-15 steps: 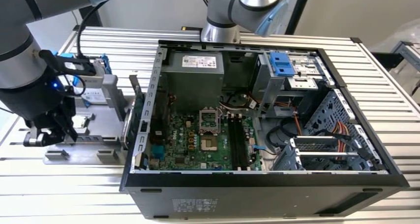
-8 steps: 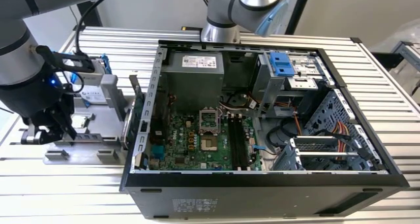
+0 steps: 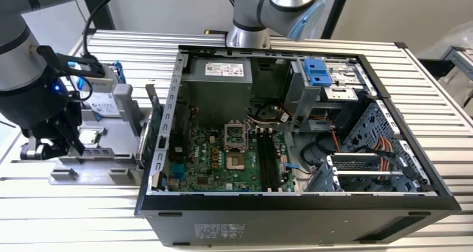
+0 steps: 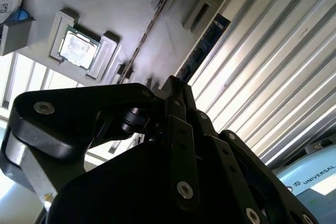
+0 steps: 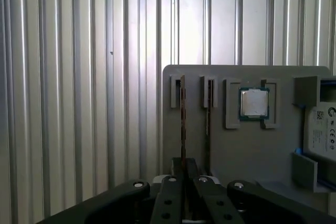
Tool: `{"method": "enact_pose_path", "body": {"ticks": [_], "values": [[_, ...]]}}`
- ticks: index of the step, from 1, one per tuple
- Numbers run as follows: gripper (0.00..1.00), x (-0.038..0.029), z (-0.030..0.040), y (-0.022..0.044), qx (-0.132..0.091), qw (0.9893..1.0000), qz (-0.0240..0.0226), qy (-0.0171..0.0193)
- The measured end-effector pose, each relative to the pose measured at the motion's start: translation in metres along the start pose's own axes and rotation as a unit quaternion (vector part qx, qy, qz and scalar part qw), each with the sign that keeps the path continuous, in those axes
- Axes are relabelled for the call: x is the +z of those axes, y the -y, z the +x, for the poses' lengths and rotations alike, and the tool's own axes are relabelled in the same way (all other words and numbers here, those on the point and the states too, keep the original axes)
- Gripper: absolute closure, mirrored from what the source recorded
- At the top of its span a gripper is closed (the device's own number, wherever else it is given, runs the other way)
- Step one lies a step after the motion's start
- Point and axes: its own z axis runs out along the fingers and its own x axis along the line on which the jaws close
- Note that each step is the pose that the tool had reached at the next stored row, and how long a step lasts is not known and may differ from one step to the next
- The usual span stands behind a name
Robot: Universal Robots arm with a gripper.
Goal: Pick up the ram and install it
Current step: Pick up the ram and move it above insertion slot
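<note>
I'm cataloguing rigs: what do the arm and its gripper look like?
The arm is silver-grey tubing with light-blue joint caps, a black wrist section and a black cable. The gripper is matte black, built of jointed link bars with silver screws.

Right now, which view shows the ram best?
First wrist view: the ram is held edge-on, out of its tray slot, clear along its length up to the gripper. The second wrist view shows its far end, slanted. In the exterior view I cannot pick it out.

Ram (image 5: 182,119) end hidden inside claw (image 5: 182,163), hard drive (image 5: 323,127) cut off at edge
</note>
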Motion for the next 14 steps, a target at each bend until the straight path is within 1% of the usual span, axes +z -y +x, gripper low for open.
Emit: {"method": "enact_pose_path", "body": {"ticks": [3,8,14], "values": [[1.0,-0.0037,-0.0001,-0.0001,0.0,1.0,0.0,-0.0014],[1.0,-0.0087,-0.0003,-0.0002,0.0,1.0,0.0,-0.0016],[1.0,-0.0094,-0.0003,-0.0002,0.0,1.0,0.0,-0.0017]]}}
